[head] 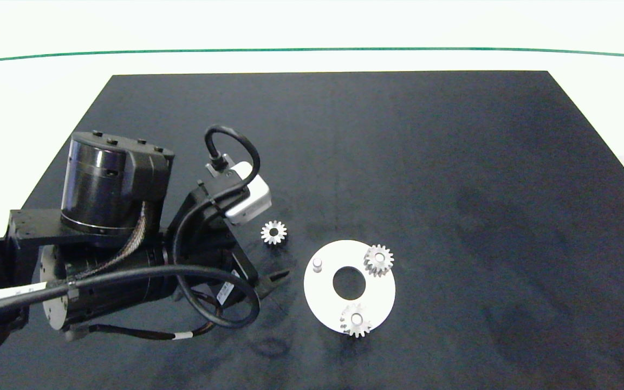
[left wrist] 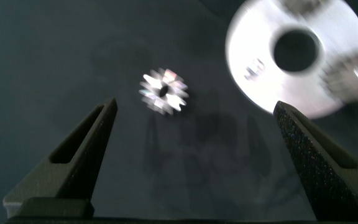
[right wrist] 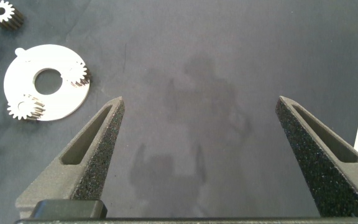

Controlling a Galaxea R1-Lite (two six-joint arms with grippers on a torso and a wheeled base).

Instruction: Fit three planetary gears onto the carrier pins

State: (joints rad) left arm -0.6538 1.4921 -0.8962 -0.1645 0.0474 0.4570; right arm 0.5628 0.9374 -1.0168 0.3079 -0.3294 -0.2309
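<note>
Hovering low over the dark surface (head: 398,162), the left tool (left wrist: 191,130) is seen with its fingers spread wide and nothing between them, just beside the white disc (head: 327,295) on the side nearest the loose gear. That loose gear (head: 274,232) lies flat on the mat, close to the disc but apart from it, its centre hole facing up. Two of the planetary gears are already seated on the disc: one (head: 378,260) on the far side of the centre hole from the loose gear, the other (head: 355,320) at the disc's near rim. One carrier pin (head: 317,264) stands bare at the disc edge closest to the loose gear. The right tool (right wrist: 197,155) is held well away from the disc, fingers likewise spread and empty.

Two of three gears appear fitted, so the step in hand is judged to be the pick-up of the last one. For a clean result, the left tool should be centred over the loose gear so that both fingers close on opposite teeth evenly and the gear is kept level. When it is carried to the bare pin, the hole should be lined up squarely above the peg before lowering. A tilted gear could jam.
</note>
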